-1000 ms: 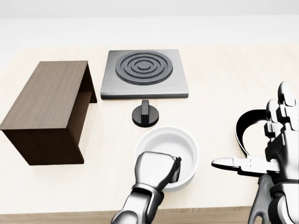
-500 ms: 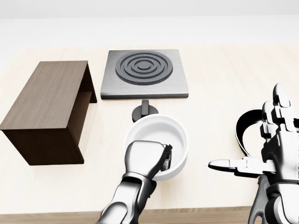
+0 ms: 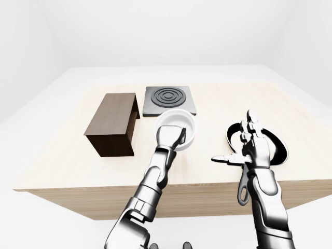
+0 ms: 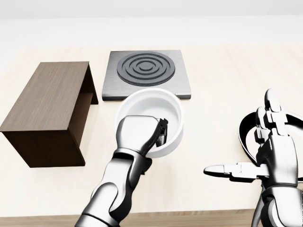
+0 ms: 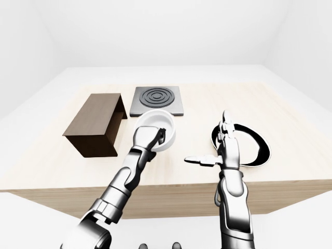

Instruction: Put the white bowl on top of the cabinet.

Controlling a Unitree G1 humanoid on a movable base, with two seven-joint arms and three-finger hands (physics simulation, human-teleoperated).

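Item, white bowl (image 4: 151, 124): held in your left hand (image 4: 138, 135), whose fingers (image 4: 162, 132) hook over the near rim into the bowl while the body of the hand wraps the outer wall; the grasp reads as closed on the rim. The bowl sits to the right of the cabinet (image 4: 47, 111), apart from it, and overlaps the near edge of the burner plate (image 4: 147, 74) in the head view, which suggests it is lifted off the tabletop (image 4: 218, 75), though the height cannot be told for certain. Item, cabinet: dark wood, open on its right side, its top bare of any load. Item, right hand (image 4: 270, 151): fingers spread wide, one pointing back toward the cabinet side, holding nothing; it hovers well to the right of the cabinet, above a black-rimmed pan (image 3: 282, 148). Status, as judged: you have the pick done and the carry begun; the placing is not yet done. Remaining: you bring the bowl leftward until it stands over the cabinet's top, raise it enough to clear the upper edge, lower it flat onto the wood, then release the rim and draw the fingers out without dragging the bowl. Caution: the rim pinch is one-sided, so you may find the bowl tips during the carry.
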